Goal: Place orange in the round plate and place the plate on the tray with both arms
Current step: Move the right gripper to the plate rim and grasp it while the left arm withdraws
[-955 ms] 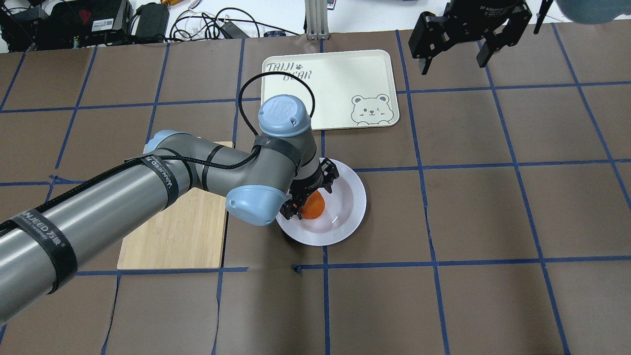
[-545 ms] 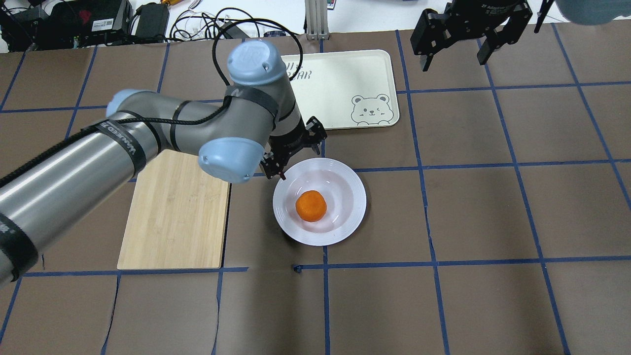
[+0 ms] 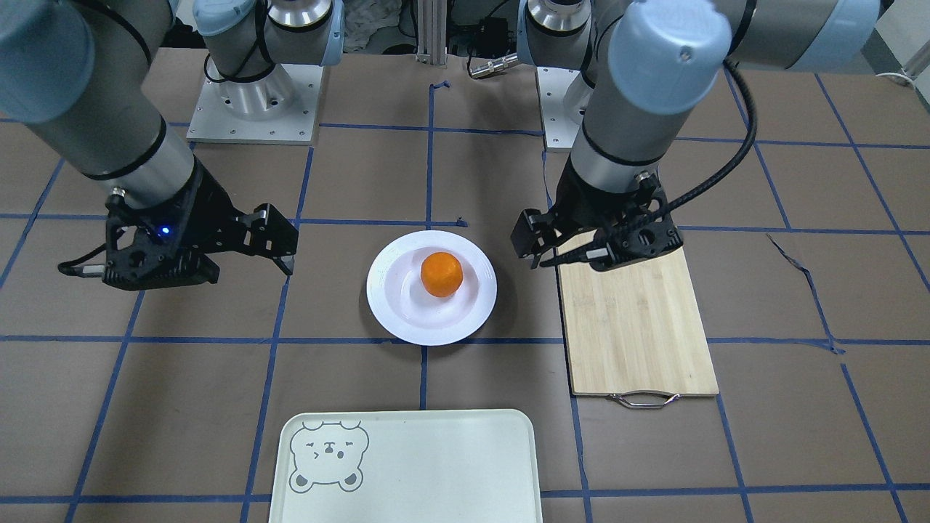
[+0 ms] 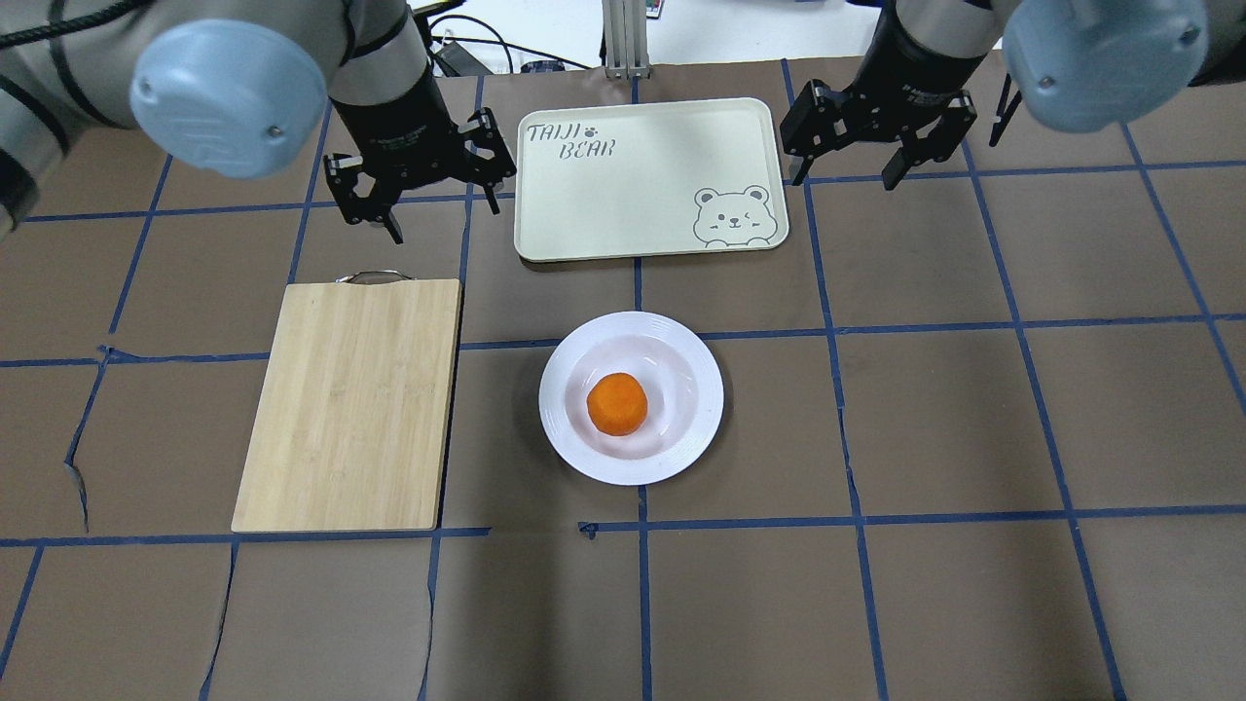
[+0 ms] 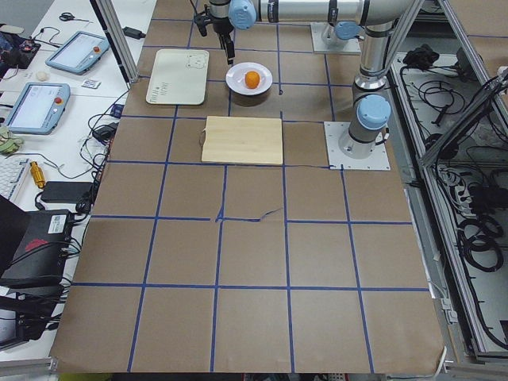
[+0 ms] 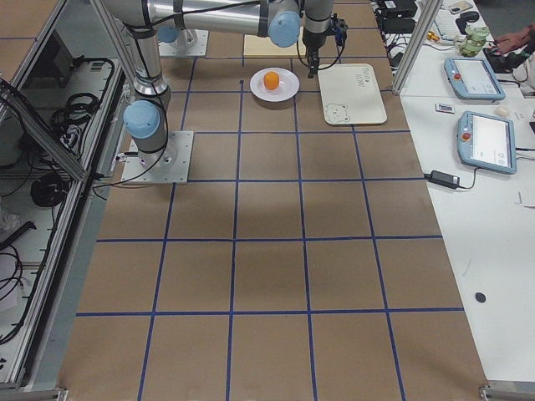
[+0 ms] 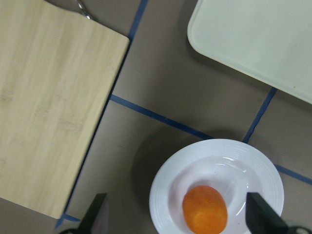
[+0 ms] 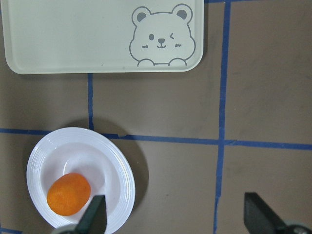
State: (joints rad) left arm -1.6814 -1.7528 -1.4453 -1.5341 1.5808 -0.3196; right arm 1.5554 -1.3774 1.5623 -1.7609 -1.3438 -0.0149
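The orange (image 4: 616,403) lies in the sunken centre of the round plate (image 4: 705,409), which rests on the table in front of the tray (image 4: 642,195). My left gripper (image 4: 446,224) hangs open beside the tray's left edge, above the table and well clear of the plate. Beside the tray's right edge my right gripper (image 4: 844,182) is open as well. Neither holds anything. The left wrist view has the orange (image 7: 204,209) on the plate (image 7: 168,187) between its spread fingers (image 7: 96,215). From the right wrist I see the orange (image 8: 68,194), the plate (image 8: 122,170) and the bear tray (image 8: 97,34).
A wooden cutting board (image 4: 350,404) with a metal handle lies left of the plate. Cables and electronics (image 4: 195,39) crowd the strip beyond the table's far edge. Blue tape lines grid the brown table.
My left gripper has risen off the plate and drawn back to the tray's left side. The orange stays in the plate. The right gripper has come in towards the tray's right edge.
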